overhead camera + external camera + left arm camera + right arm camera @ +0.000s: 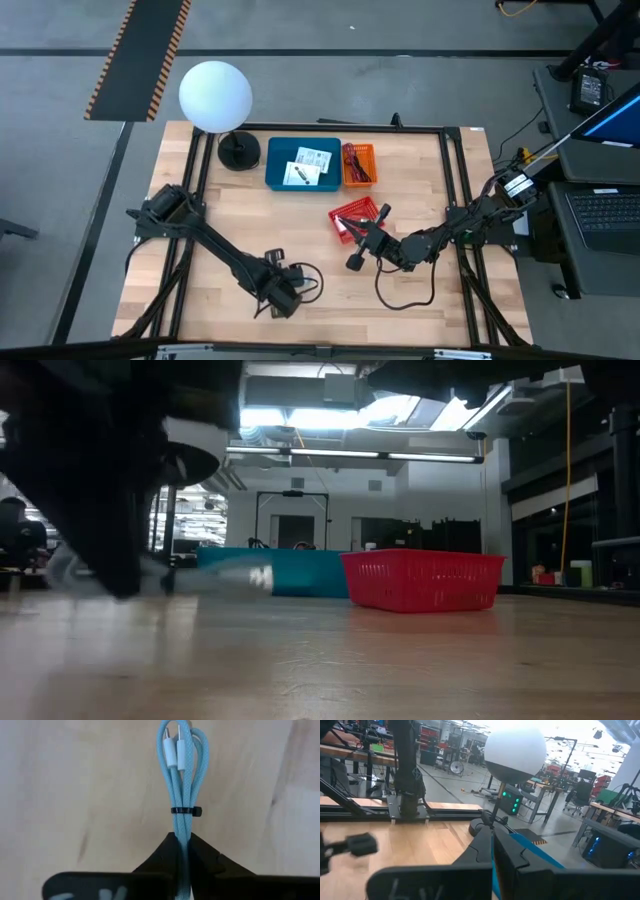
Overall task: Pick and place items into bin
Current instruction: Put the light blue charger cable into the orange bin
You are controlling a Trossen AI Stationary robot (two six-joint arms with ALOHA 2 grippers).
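Left claw: closed on the cable, low over the near part of the bench.
Cable: a light-blue braided lead folded into a bundle, tied by a black band, with two white plugs at the far end; it is held just above the bench wood, the fingers clamped on the end opposite the plugs.
Right claw: fingers pressed together, nothing seen between them; it is held well above the bench, right of centre, near the red basket.
Bins: a blue bin at the far edge, with white cards inside; an orange bin touching its right side, holding dark cables.
Lamp: at the far-left corner, not part of the task.
Handling: the cable is judged light, soft and limp. The free end is expected to droop and swing as it is carried. The braid should grip well. A hold near the band would keep the loops together better than a hold at the very tip.
Hidden: in the high view the cable is covered by the left arm. The right arm's own black cable hangs in a loop beside it; its ends are hard to trace. Contents of the red basket cannot be made out.
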